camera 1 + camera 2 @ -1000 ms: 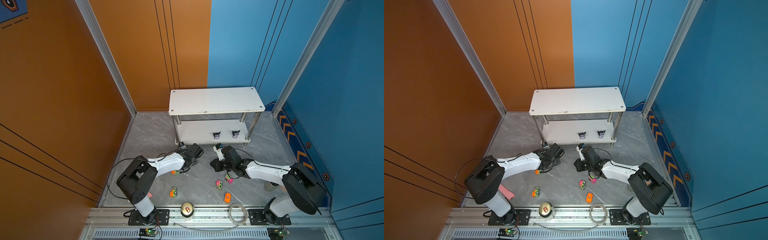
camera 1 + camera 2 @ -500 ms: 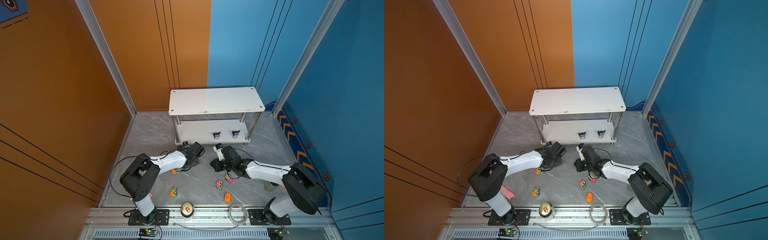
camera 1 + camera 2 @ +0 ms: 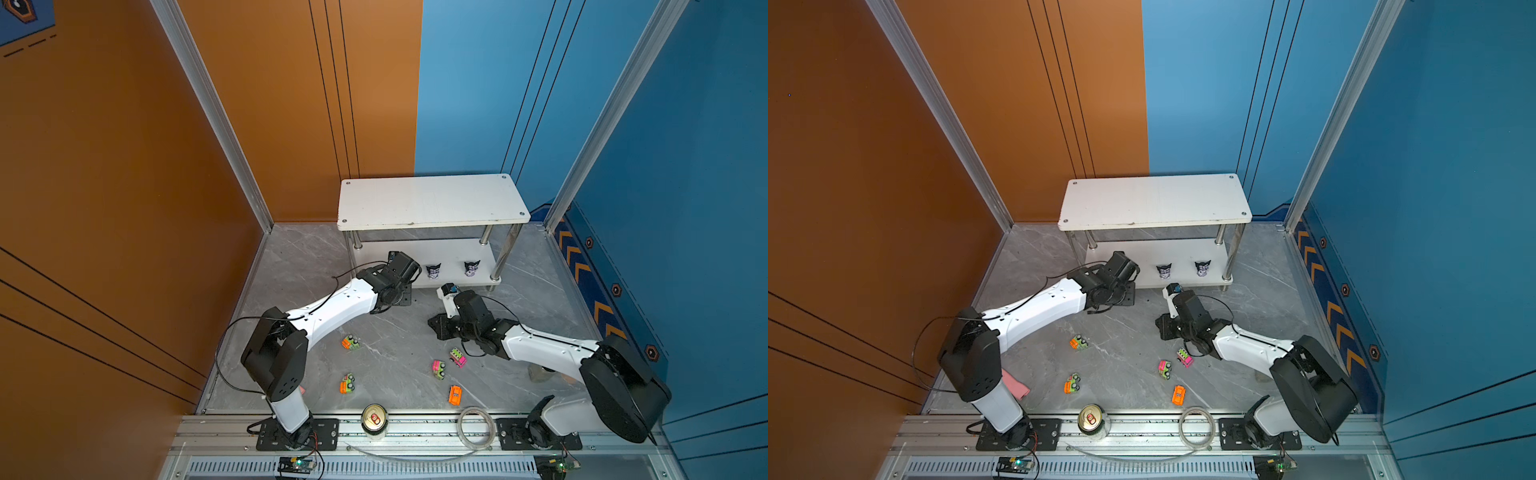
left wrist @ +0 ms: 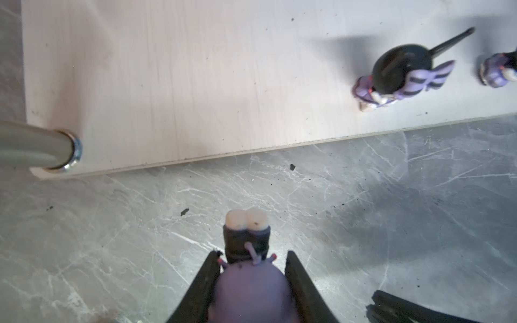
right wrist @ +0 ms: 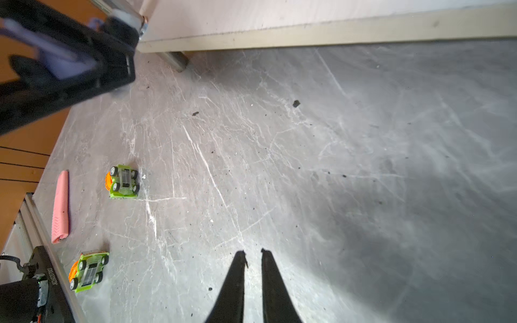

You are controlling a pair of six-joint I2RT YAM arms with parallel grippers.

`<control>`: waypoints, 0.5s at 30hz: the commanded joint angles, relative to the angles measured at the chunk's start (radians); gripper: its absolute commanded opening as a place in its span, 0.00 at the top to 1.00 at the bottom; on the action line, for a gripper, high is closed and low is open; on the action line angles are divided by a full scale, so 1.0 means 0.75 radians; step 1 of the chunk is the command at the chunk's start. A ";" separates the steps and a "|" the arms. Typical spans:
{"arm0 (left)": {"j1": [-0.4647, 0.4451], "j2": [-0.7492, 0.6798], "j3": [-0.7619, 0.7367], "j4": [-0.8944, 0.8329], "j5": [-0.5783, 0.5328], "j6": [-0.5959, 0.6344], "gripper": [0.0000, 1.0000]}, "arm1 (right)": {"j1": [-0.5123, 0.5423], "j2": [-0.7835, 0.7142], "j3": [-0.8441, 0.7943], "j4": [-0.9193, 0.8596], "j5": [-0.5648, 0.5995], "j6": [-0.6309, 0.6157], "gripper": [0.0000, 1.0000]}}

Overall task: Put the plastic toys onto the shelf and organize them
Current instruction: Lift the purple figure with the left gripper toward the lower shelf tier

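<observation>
Three cartoon figurines in total; the near figurine (image 4: 391,72) and the far figurine (image 4: 498,70) stand side by side, not touching, on the lower board of the white shelf (image 4: 167,84), close to its front edge. The held figurine (image 4: 247,237) is pinched in the left gripper (image 4: 253,257); its purple head is wedged between the two black fingers (image 4: 204,279), while the black body and white feet poke out past the fingertips toward the shelf. It hangs over the grey marble floor (image 4: 112,237), just short of the board's front edge and off to one side of the chrome leg (image 4: 36,148). The right gripper (image 5: 253,253) has its fingers almost pressed together, only a thin slit between them and nothing in it, low over bare floor in front of the shelf. Five toy cars lie loose on the floor between the arms: an upper orange-green car (image 3: 350,343), a lower orange-green car (image 3: 347,383), a pink-green car (image 3: 438,369), a second pink-green car (image 3: 457,357) just beside it, and an all-orange car (image 3: 455,395) nearest the rail; the two orange-green ones show their green undersides in the right wrist view. A drink can (image 3: 374,419) and a clear ring (image 3: 476,422) sit on the front rail; a pink ridged strip (image 3: 1017,384) lies by the left arm's base.
</observation>
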 commanded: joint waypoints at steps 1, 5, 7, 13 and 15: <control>0.012 0.057 0.069 -0.076 -0.039 0.145 0.82 | -0.015 -0.124 -0.082 0.105 0.048 -0.005 0.85; 0.030 0.119 0.137 -0.077 -0.059 0.195 0.82 | -0.017 -0.287 -0.179 0.165 0.156 -0.010 0.85; 0.043 0.145 0.154 -0.077 -0.071 0.206 0.83 | -0.021 -0.381 -0.228 0.179 0.231 -0.012 0.85; 0.091 0.196 0.197 -0.076 -0.074 0.222 0.83 | -0.038 -0.539 -0.302 0.194 0.335 -0.004 0.85; 0.103 0.212 0.218 -0.077 -0.069 0.227 0.83 | -0.042 -0.533 -0.299 0.192 0.330 0.000 0.85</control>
